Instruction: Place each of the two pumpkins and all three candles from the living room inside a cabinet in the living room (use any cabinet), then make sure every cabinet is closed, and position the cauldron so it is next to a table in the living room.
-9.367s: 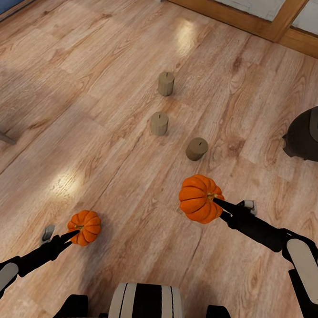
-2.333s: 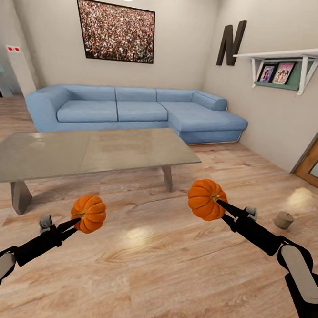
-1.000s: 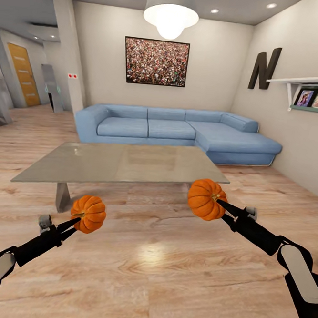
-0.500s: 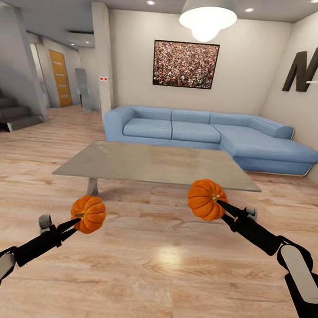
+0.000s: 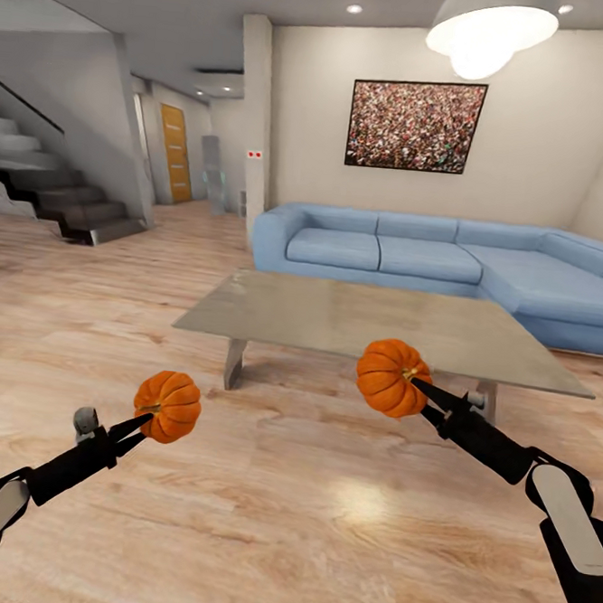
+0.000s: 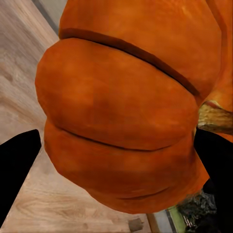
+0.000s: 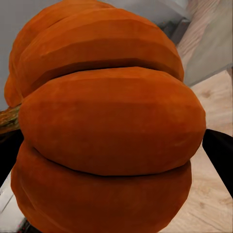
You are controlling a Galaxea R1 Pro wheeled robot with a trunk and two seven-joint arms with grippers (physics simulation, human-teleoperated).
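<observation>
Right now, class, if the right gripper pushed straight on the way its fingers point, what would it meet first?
The right gripper already clamps the larger pumpkin. Going on up-left, that pumpkin would probably meet the grey table first, likely its near edge, though depth is unclear.

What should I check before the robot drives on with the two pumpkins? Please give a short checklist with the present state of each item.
1. Left gripper holds the smaller pumpkin between its fingers: ok.
2. Right gripper holds the larger pumpkin: ok.
3. Both pumpkins are carried off the wooden floor: ok.
4. The larger pumpkin is apart from the table edge: cannot tell; in the head view it overlaps the tabletop.
5. A cabinet to receive them is in sight: not ok; ahead are the blue sofa, the table and the stairs.
6. Grip is firm enough for driving: cannot tell.
</observation>
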